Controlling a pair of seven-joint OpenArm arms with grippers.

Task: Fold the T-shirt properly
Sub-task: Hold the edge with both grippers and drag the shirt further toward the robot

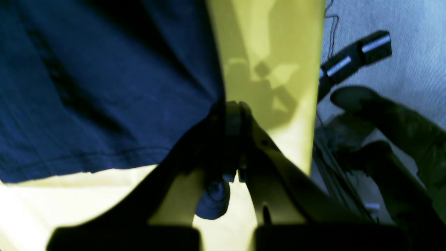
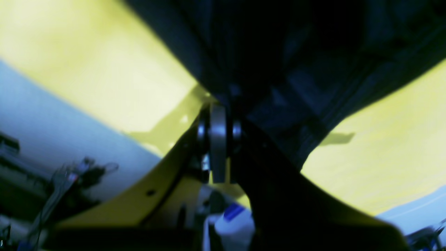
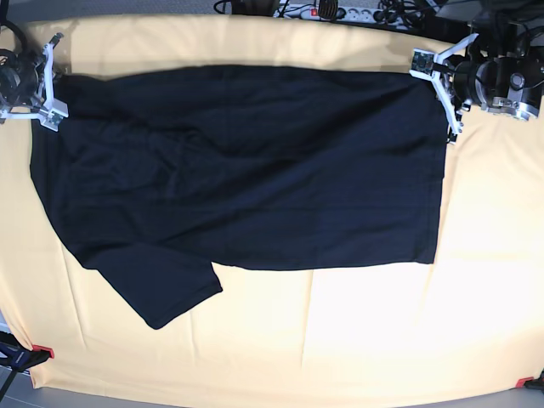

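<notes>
- A pale yellow-orange cloth point(image 3: 340, 340) covers the desk; cables point(image 3: 340, 10) crowd the far edge.
- The T-shirt point(image 3: 255, 170) hangs from its raised far edge across the middle, one sleeve point(image 3: 157, 289) jutting toward the near side.
- Left claw point(image 3: 448, 93) pinches one far corner, right claw point(image 3: 53, 81) the other; both wrist views are blurred.
- Bare cloth lies along the near side.

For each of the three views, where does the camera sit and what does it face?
Left wrist: on the left arm, facing along the left gripper, shut on the T-shirt.
Right wrist: on the right arm, facing along the right gripper, shut on dark fabric.
Base: overhead, looking down; both grippers at the far corners.
Shared: T-shirt, yellow cloth.
</notes>
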